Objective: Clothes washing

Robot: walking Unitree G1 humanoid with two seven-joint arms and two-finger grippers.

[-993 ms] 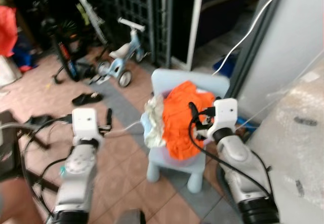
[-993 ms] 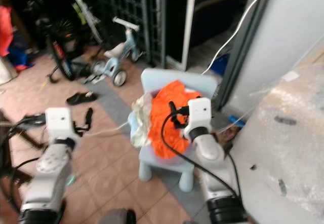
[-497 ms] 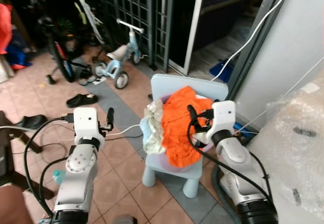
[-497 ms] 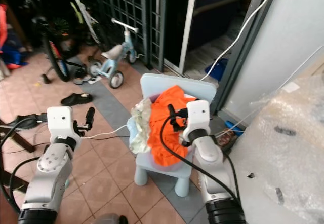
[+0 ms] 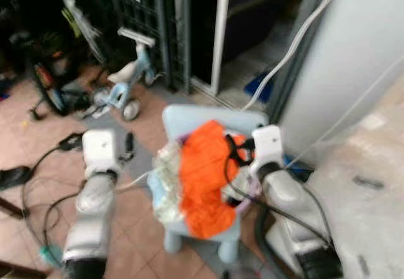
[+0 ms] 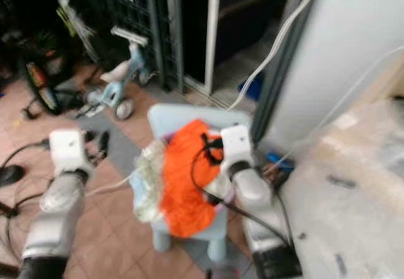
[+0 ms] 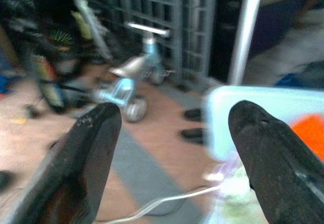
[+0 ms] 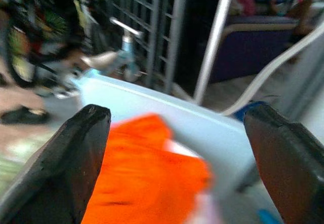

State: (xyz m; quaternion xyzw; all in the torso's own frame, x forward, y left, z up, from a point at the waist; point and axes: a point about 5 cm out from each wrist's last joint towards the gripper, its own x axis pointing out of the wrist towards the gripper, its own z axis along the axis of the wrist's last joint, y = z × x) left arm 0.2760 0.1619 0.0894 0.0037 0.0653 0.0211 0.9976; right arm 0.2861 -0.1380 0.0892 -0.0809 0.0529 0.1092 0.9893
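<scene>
A small light-blue chair [image 5: 189,116] stands on the tiled floor with clothes piled on it. An orange garment [image 5: 203,178] lies on top and hangs over the seat front. A pale crumpled cloth [image 5: 163,184] sits at its left side. My right gripper [image 5: 235,145] is open and hovers just over the orange garment's right edge, near the chair back [image 8: 167,102]. In the right wrist view the orange garment [image 8: 142,183] lies below its fingers [image 8: 66,173]. My left gripper [image 5: 129,145] is open and empty, held left of the chair over the floor.
A child's tricycle [image 5: 123,83] and a bicycle [image 5: 44,77] stand at the back left before a dark grille gate [image 5: 151,14]. A large bubble-wrapped object [image 5: 372,184] and a grey wall [image 5: 353,52] close off the right. A white cable [image 7: 162,203] and a shoe [image 5: 9,178] lie on the floor.
The whole picture has shifted and blurred, so the camera has moved; the chair now sits nearer and more to the left. Both arms have moved, grippers still open.
</scene>
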